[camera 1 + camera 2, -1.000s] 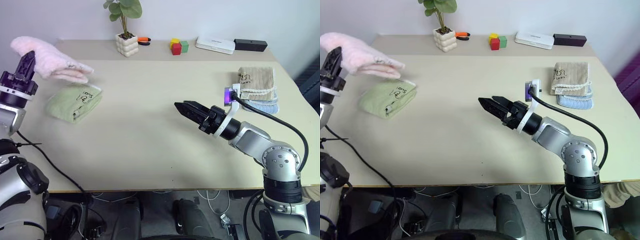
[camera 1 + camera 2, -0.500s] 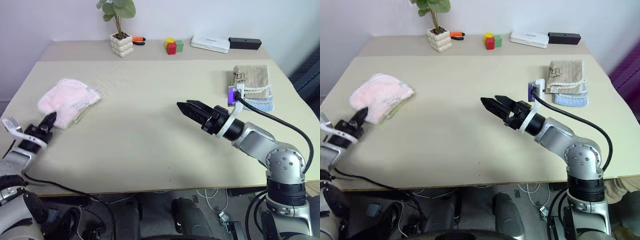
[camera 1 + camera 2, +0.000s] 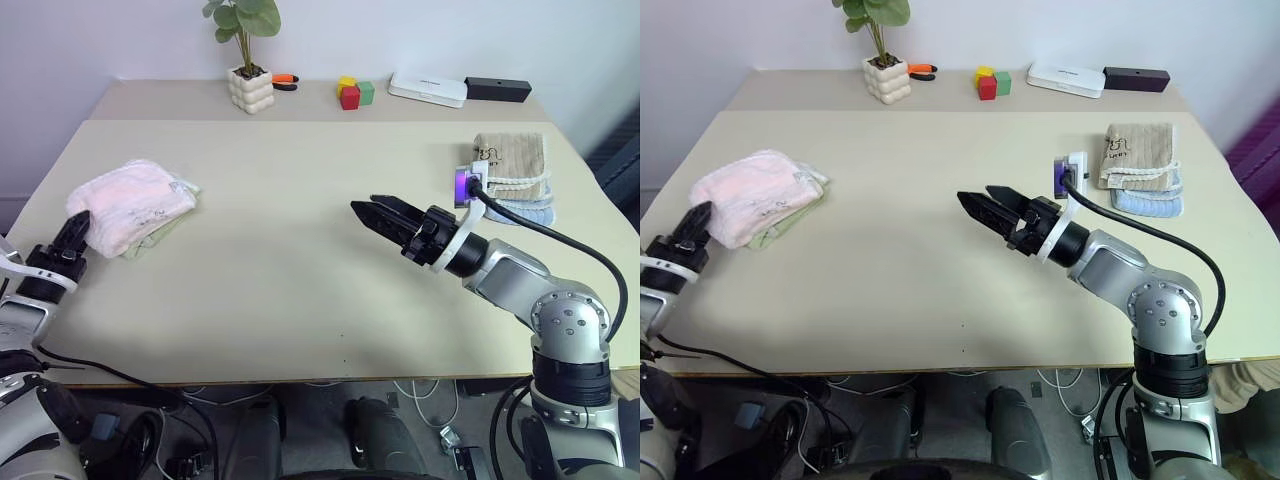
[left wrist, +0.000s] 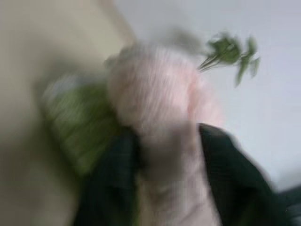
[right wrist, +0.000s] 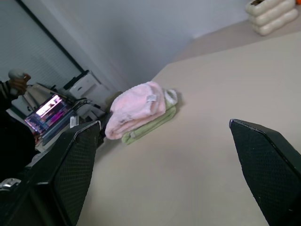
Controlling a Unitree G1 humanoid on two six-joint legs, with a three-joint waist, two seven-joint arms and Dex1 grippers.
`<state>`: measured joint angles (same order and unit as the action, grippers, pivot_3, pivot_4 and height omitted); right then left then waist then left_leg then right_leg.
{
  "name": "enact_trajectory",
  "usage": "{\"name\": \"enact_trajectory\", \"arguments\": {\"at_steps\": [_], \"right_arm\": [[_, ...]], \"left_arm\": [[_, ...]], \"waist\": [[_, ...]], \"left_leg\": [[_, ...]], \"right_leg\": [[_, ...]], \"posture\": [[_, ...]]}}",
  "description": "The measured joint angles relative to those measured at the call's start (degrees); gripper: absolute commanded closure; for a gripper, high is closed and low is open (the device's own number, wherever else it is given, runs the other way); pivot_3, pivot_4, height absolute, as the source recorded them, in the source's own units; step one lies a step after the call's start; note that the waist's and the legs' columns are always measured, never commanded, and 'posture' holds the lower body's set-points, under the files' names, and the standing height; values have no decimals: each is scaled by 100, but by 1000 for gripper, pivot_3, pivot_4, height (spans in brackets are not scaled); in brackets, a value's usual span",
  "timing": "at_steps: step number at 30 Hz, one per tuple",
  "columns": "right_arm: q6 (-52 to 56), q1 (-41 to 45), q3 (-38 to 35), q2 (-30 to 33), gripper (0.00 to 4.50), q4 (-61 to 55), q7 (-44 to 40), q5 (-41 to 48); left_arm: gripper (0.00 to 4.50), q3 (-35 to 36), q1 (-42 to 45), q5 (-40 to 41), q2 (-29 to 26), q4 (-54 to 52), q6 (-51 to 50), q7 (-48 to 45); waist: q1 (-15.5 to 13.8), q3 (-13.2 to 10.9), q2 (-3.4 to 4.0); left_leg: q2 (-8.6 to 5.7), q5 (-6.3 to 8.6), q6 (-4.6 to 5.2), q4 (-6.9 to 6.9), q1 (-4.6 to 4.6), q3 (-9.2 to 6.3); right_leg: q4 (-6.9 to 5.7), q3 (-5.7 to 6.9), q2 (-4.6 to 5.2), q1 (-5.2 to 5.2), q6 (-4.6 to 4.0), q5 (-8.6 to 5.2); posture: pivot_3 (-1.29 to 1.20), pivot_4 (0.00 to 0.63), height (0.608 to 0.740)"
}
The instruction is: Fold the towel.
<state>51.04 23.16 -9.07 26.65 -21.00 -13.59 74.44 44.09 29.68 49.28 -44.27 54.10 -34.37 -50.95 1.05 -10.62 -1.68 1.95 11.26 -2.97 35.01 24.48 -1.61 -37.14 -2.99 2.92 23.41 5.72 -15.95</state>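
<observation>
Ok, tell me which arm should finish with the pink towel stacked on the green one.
Left. The left pincer is right at the pink towel, which lies folded on the green towel. The right pincer hangs open over bare table mid-way across, far from the stack.

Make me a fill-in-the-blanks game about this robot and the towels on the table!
1. The folded pink towel lies on top of a ____ towel.
2. The plant pot at the back of the table is coloured ____.
3. The beige towel rests on a ____ towel.
4. The right gripper has its fingers ____.

Missing words: green; white; blue; open
</observation>
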Motion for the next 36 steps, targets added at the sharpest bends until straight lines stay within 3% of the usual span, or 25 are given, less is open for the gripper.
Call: {"name": "enact_trajectory", "arguments": {"at_steps": [2, 3, 6, 11, 17, 24, 29, 31, 36], "right_arm": [[-1, -6, 21, 65, 0, -1, -199, -60], [-12, -23, 86, 214, 0, -21, -433, -178], [-262, -209, 287, 642, 0, -286, -1266, -778], [-1094, -345, 654, 768, 0, -512, -2341, -1865], [-1578, -394, 805, 713, 0, -506, -2784, -2455], [-1705, -447, 816, 635, 0, -320, -3007, -2646], [-1961, -336, 806, 620, 0, 25, -3349, -2878], [-2164, -185, 806, 618, 0, 235, -3537, -3026], [-2708, -103, 798, 648, 0, 644, -3919, -3441]], "left_arm": [[87, 15, -2, 14, -39, -99, -52, -49], [33, 47, -11, 39, -57, -140, -129, -64], [33, 203, -112, 104, -165, -169, -245, -75], [33, 427, -342, 271, -248, -344, -646, -75], [33, 741, -985, 500, -355, -936, -1032, -76], [33, 1190, -1863, 647, -804, -1557, -1272, -375], [33, 575, -2960, 624, -568, -3931, -1314, -1237], [33, 154, -2962, 558, -329, -4836, -1059, -1255], [33, -706, -2747, 233, -26, -5889, -526, -1140]], "waist": [[-4, 0, 0], [-4, 0, 0], [-6, 0, 0], [1, 0, 0], [4, 1, -2], [3, 0, 0], [-8, 4, 0], [-20, 5, 3], [-15, 8, -2]], "left_leg": [[-1, 0, 0, 0, 0, 0], [-1, 0, 0, 1, 0, 1], [-3, 0, 0, -1, 0, 2], [-8, 0, -1, 3, -1, 3], [2, 1, -1, 0, -1, 1], [-2, 3, -5, -10, -3, 6], [-1, 15, -25, -63, -5, 91], [0, 13, -22, -114, 1, 161], [-3, -18, 29, -91, 3, 198]], "right_leg": [[0, 0, 0, 0, 0, 0], [1, 0, 1, 0, 0, 0], [5, 1, -3, 0, 0, -1], [4, 1, -12, -1, 0, 0], [4, 1, -6, 1, -2, -1], [8, 8, 66, 7, -12, -5], [67, 62, 186, 15, -28, 4], [108, 74, 229, 16, -59, 24], [114, 74, 229, -6, -58, 25]], "posture": [[0, 150, 740], [0, 150, 740], [0, 150, 740], [0, 150, 740], [0, 150, 740], [0, 150, 740], [0, 150, 740], [0, 150, 740], [0, 150, 740]]}}
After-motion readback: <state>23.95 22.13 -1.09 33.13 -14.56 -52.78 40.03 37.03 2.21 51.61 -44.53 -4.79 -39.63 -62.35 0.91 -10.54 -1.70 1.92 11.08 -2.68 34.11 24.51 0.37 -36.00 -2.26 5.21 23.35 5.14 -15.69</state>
